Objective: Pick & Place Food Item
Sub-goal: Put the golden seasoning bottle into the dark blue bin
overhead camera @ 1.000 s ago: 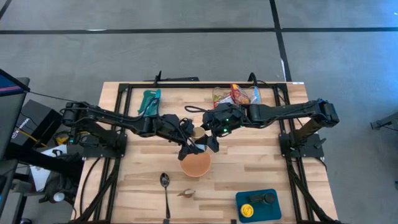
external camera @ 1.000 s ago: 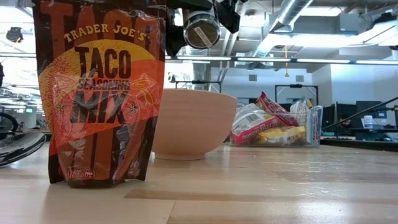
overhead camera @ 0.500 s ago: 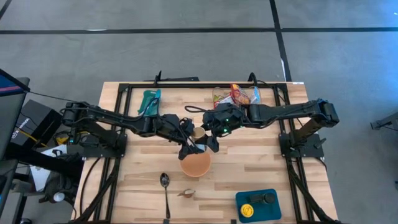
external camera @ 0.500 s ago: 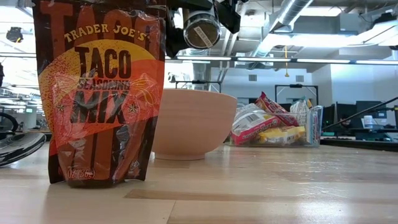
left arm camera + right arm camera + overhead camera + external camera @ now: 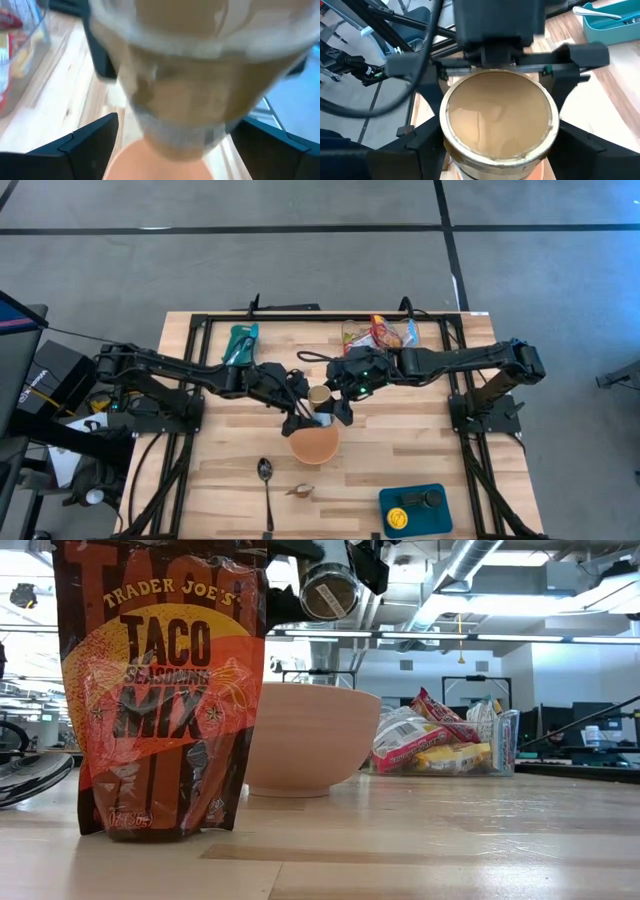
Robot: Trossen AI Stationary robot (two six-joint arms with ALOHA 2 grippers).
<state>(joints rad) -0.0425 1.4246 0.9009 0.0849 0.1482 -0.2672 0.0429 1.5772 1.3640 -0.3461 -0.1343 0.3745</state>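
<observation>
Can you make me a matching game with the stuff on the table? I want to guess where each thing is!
Things:
1. jar
2. spoon
3. tray
4. bowl

Places:
A. blue, by a table corner on the right arm's side
B. standing on the wood, right under the jar
C. up in the air
D. lying flat on the wood

Pairs: 1-C, 2-D, 3-A, 4-B

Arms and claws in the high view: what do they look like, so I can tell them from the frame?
Both arms are slim, black and jointed, with black cables along the links. The left claw and right claw have two flat, dark, angular fingers. The right arm shows small green lights near its wrist. No other markings are legible.
</observation>
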